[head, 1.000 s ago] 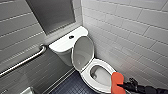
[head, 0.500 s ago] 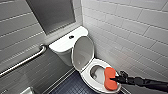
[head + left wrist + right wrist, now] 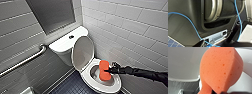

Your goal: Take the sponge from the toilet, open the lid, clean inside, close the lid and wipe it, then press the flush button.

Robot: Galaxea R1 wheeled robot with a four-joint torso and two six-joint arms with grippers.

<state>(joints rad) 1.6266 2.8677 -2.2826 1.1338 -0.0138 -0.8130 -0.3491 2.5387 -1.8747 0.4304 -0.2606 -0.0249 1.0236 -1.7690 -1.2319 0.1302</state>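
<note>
Your right gripper (image 3: 110,70) is clamped on the sponge (image 3: 104,70) at its waist. The sponge sticks out ahead of the fingertips, over the bowl of the toilet (image 3: 87,75); can't tell if it touches the ceramic. The lid (image 3: 83,52) stands up beyond the sponge. Risks: the grip is thin and the sponge is soft, so if you press hard on the bowl wall it likely twists out and drops in. If you reach too far ahead you bump the lid, and it falls on your arm.

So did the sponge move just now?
Yes. The sponge slid left, from the right rim of the bowl to over its middle, nearer the lid.
</note>
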